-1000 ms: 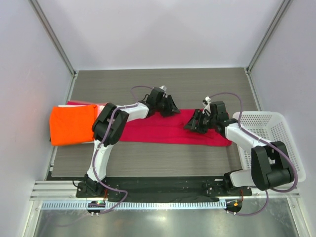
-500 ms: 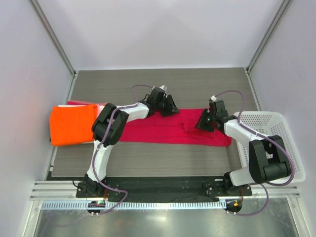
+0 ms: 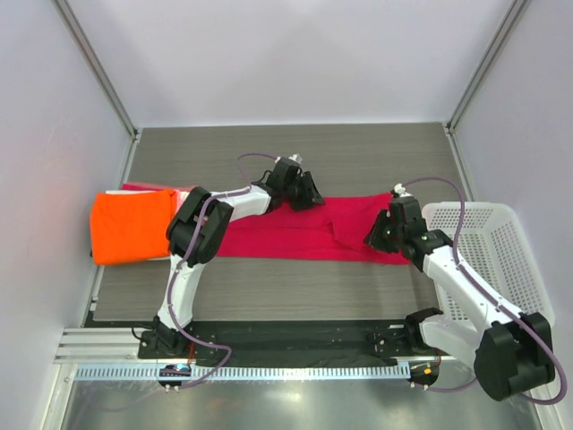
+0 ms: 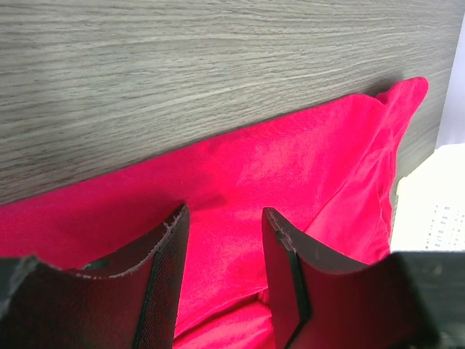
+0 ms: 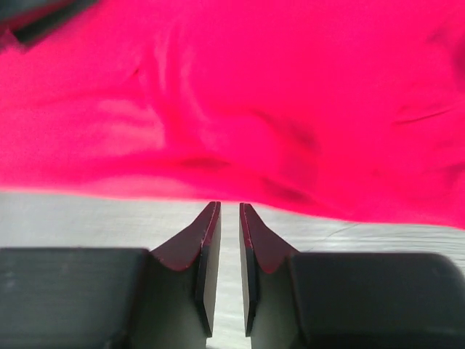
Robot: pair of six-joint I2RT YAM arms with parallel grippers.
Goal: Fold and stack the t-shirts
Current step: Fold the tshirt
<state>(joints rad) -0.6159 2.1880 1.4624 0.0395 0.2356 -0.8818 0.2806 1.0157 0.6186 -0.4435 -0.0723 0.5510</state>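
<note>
- Top external: crimson t-shirt [image 3: 286,237] lies as a long folded strip across mid desk [image 3: 269,291]. Its left end reaches the orange t-shirt [image 3: 130,228], which is folded at the desk's left edge.
- White lattice basket [image 3: 491,235] sits at the desk's right edge, just beside the strip's right end. Both shirts lie outside it, and the right arm's links cross above it.
- Left tool [image 4: 221,218]: jaws partway apart at the strip's far edge, red cloth flat in the gap.
- Right tool [image 5: 227,207]: narrow, only a slit. Tips are at the strip's edge near its right end, over grey desk. No cloth is caught.
</note>
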